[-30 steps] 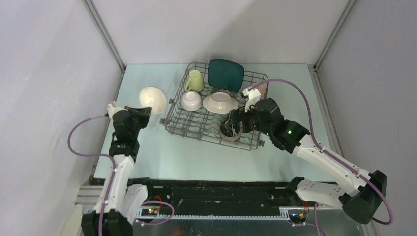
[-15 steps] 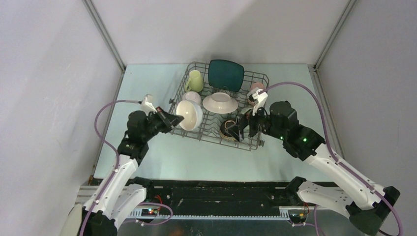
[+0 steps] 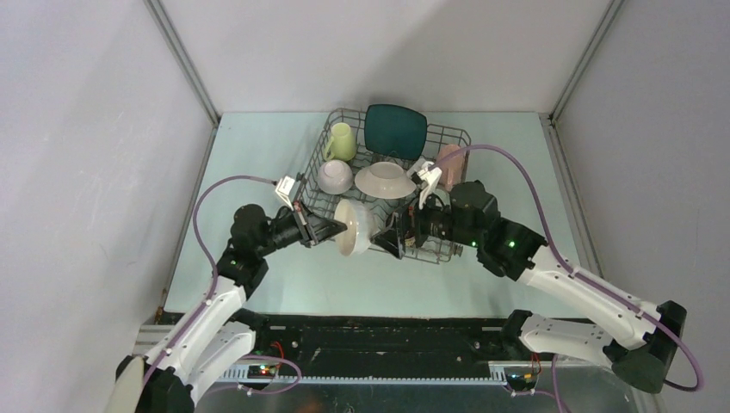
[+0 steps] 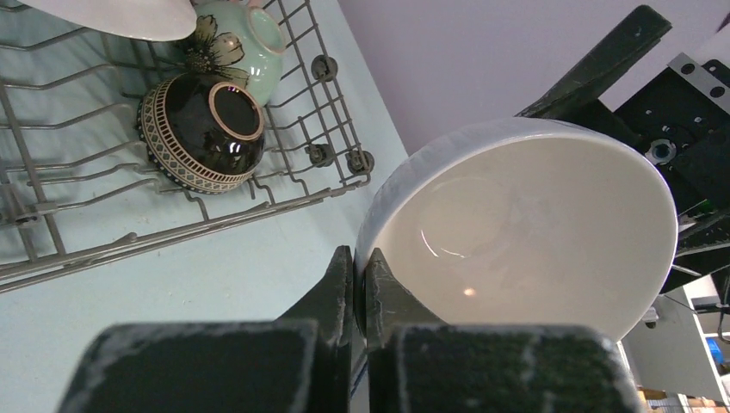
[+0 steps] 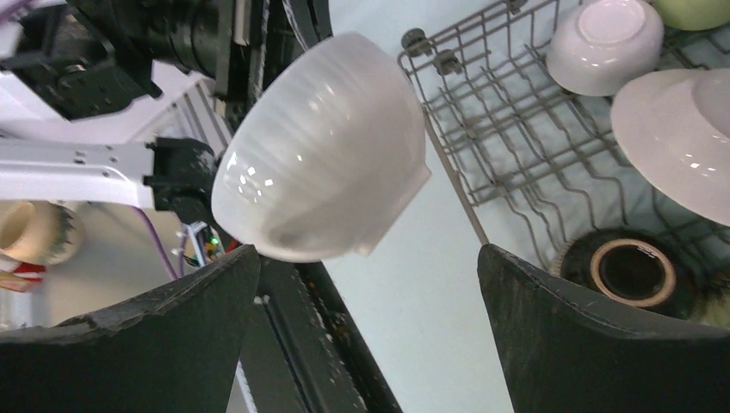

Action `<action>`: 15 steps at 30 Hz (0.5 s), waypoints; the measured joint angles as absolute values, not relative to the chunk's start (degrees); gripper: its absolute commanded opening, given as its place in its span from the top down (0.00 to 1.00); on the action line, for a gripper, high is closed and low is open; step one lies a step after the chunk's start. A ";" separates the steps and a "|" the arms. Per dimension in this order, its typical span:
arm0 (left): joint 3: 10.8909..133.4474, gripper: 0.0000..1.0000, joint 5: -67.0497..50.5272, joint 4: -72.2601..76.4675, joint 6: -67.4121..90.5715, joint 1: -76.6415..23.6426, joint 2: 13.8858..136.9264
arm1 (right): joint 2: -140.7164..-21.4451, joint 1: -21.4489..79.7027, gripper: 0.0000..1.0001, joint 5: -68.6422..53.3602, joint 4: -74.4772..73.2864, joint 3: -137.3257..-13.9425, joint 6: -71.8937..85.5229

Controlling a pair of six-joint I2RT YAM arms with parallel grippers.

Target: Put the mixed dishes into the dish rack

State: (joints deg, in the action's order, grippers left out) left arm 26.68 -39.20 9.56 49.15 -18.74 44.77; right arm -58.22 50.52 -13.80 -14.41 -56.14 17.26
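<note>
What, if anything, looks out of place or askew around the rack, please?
Only the white bowl: the left gripper pinches its rim, holding it tipped sideways in mid-air by the near edge of the dish rack, its base toward the open right gripper.

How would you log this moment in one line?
left fingers: shut on bowl rim | bowl: tilted, in air near rack | right fingers: open, facing bowl | step: not racked yet
</note>
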 measured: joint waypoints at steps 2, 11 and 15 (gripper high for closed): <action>26.22 1.00 -39.48 10.76 49.89 -18.92 44.77 | -59.27 50.81 0.00 -13.98 -12.16 -56.12 19.27; 26.00 1.00 -37.52 10.92 49.91 -19.00 43.51 | -64.12 54.26 0.00 -12.99 -4.91 -56.12 29.65; 26.00 1.00 -35.44 9.65 49.21 -19.16 42.61 | -66.22 55.59 0.02 -11.51 -3.66 -56.10 32.99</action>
State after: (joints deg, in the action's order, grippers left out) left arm 26.00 -35.44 9.65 49.21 -19.16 42.61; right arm -66.22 55.59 -11.51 -3.66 -56.10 32.99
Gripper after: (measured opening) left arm 0.022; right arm 0.997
